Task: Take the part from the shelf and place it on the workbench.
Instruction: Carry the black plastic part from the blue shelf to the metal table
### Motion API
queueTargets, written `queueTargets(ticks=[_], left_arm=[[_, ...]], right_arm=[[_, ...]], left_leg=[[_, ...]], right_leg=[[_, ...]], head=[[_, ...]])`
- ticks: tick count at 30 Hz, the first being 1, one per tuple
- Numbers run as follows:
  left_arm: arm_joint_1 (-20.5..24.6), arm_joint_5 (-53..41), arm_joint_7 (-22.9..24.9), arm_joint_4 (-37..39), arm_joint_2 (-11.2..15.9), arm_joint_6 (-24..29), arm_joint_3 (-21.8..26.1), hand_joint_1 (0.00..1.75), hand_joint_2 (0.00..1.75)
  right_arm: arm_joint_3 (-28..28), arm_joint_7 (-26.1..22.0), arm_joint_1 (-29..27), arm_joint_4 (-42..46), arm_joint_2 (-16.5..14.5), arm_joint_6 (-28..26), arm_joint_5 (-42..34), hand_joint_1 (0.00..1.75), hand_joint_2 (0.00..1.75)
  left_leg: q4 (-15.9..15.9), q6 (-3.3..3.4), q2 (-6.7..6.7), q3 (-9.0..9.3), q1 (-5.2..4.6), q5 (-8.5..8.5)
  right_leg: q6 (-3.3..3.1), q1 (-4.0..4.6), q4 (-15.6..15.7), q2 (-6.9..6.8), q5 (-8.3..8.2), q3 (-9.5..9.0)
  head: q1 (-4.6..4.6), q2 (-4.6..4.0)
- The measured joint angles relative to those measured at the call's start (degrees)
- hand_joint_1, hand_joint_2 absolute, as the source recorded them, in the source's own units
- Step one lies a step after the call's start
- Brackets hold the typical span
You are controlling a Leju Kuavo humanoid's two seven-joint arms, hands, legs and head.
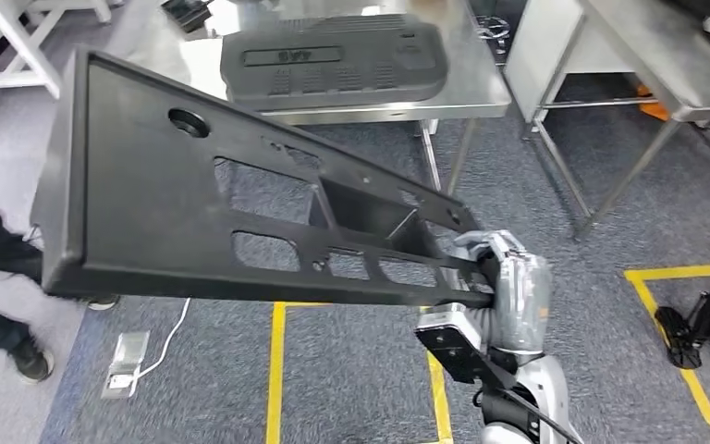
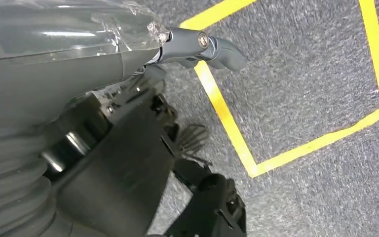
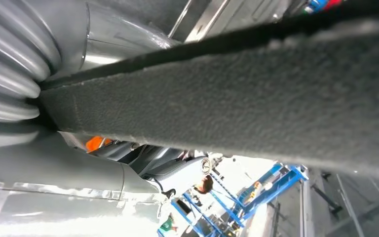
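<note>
The part (image 1: 194,213), a long black panel with cut-outs, hangs in the air over the carpet, short of the surface (image 1: 481,88). The right hand (image 1: 508,282) holds it by one narrow end, fingers (image 1: 481,250) clamped over the edge; in the right wrist view the part's rough edge (image 3: 237,94) runs straight out from the hand. The long axis stretches from that hand up and away to the robot's left, and the wide free end stands well off from the grip, tilted and unsupported. The surface lies ahead beyond the part and already carries another black panel (image 1: 333,60). The left hand (image 2: 197,47) hangs over the floor, nothing in it; whether its fingers are curled in, I cannot tell. My guess is that the carry must go forward, with the far end swung over the surface.
</note>
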State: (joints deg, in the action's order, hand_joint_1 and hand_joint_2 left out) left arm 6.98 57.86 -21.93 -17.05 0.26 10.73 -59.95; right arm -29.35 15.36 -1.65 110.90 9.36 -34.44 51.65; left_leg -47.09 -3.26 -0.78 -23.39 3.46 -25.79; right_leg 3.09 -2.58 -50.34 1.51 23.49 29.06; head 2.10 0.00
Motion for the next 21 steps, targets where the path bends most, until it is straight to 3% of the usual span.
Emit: queueTargets(ticks=[2,4,6,7,8,9,10,12,13,15,18,19,21], left_arm=[[0.0,0.06,0.01,-0.08,-0.04,0.0,0.0,0.0,1.75],[0.07,0.09,0.01,-0.15,-0.07,0.0,0.0,0.0,1.75],[-0.01,0.16,0.01,-0.16,-0.07,0.01,0.0,0.0,1.75],[-0.13,0.21,0.02,-0.17,-0.07,0.03,0.0,0.0,1.75],[-0.26,0.26,0.02,-0.17,-0.07,0.05,0.0,0.0,1.75],[-0.36,0.3,0.03,-0.17,-0.07,0.07,0.0,0.0,1.75],[-0.38,0.31,0.03,-0.17,-0.07,0.09,0.0,0.0,1.75],[-0.33,0.32,0.03,-0.19,-0.07,0.09,0.0,0.0,1.75],[-0.28,0.33,0.03,-0.2,-0.07,0.1,0.0,0.0,1.75],[-0.23,0.33,0.03,-0.26,-0.07,0.11,0.0,0.0,1.75],[-0.25,0.34,0.03,-0.32,-0.04,0.11,0.0,0.0,1.75],[-0.24,0.34,0.03,-0.34,-0.03,0.11,0.0,0.0,1.75],[-0.24,0.34,0.03,-0.37,-0.03,0.11,0.0,0.0,1.75]], right_arm=[[0.01,0.02,0.01,-0.01,0.04,-0.01,0.07,1.75,1.75],[0.03,0.0,0.05,-0.01,0.02,-0.02,0.15,1.75,1.75],[0.04,-0.01,0.08,-0.02,0.01,-0.02,0.17,1.75,1.75],[0.04,-0.01,0.08,-0.05,0.01,-0.02,0.17,1.75,1.75],[0.04,0.0,0.08,-0.1,0.01,-0.01,0.18,1.75,1.75],[0.04,0.0,0.07,-0.16,0.01,-0.01,0.18,1.75,1.75],[0.04,0.0,0.07,-0.21,0.0,-0.01,0.18,1.75,1.75],[0.04,0.0,0.08,-0.26,-0.02,-0.01,0.17,1.75,1.75],[0.04,0.0,0.08,-0.26,-0.02,-0.01,0.17,1.75,1.75],[0.03,-0.02,0.1,-0.27,-0.03,-0.01,0.18,1.75,1.75],[0.02,-0.03,0.15,-0.28,-0.02,-0.02,0.18,1.75,1.75],[0.01,-0.03,0.18,-0.28,-0.02,-0.02,0.19,1.75,1.75],[-0.02,-0.03,0.2,-0.3,-0.03,-0.03,0.2,1.75,1.75]], left_leg=[[0.79,-0.7,0.08,0.79,0.33,-0.01],[-3.4,-0.82,0.33,-0.87,0.22,-2.22],[-13.34,-0.57,0.46,-6.15,-0.28,-6.17],[-17.83,-0.48,0.46,-8.86,-0.53,-7.45],[-20.29,-0.37,0.46,-10.65,-0.69,-7.59],[-20.05,-0.2,0.46,-11.13,-0.77,-6.41],[-17.17,0.0,0.5,-10.28,-0.79,-4.14],[-7.84,0.39,1.0,-6.8,-0.84,0.97],[-4.35,0.56,1.26,-5.54,-0.92,2.49],[-2.03,1.1,1.49,-4.98,-1.25,2.89],[-2.41,2.36,1.15,-4.9,-1.42,2.4],[-2.34,2.75,1.11,-4.7,-1.42,2.36],[-2.26,3.41,1.15,-4.32,-1.72,2.07]], right_leg=[[-1.37,0.22,0.84,-0.07,-0.08,-0.71],[-2.35,0.11,2.0,-0.48,-0.23,-1.74],[-2.86,0.15,2.49,-0.98,-0.07,-2.4],[-2.97,0.18,2.54,-1.13,0.1,-2.63],[-2.98,0.18,2.55,-1.19,0.31,-2.88],[-2.88,0.12,2.56,-1.19,0.53,-3.2],[-2.68,0.0,2.56,-1.16,0.8,-3.6],[-1.92,-0.13,2.43,-1.06,1.49,-4.37],[-1.45,-0.09,2.34,-1.0,1.88,-4.62],[-0.53,-0.01,2.33,-0.95,2.53,-4.93],[0.39,-0.36,1.31,-1.19,3.85,-4.92],[0.42,-0.34,-1.26,-1.25,5.29,-3.76],[0.15,0.06,-10.61,-1.29,9.47,1.16]], head=[[-0.64,0.0],[-1.27,0.0],[-1.94,0.0],[-2.14,0.0],[-2.26,0.0],[-2.34,0.0],[-2.4,0.0],[-2.73,0.0],[-2.9,0.0],[-3.0,0.0],[-2.39,0.0],[-2.11,0.0],[-1.41,0.0]])
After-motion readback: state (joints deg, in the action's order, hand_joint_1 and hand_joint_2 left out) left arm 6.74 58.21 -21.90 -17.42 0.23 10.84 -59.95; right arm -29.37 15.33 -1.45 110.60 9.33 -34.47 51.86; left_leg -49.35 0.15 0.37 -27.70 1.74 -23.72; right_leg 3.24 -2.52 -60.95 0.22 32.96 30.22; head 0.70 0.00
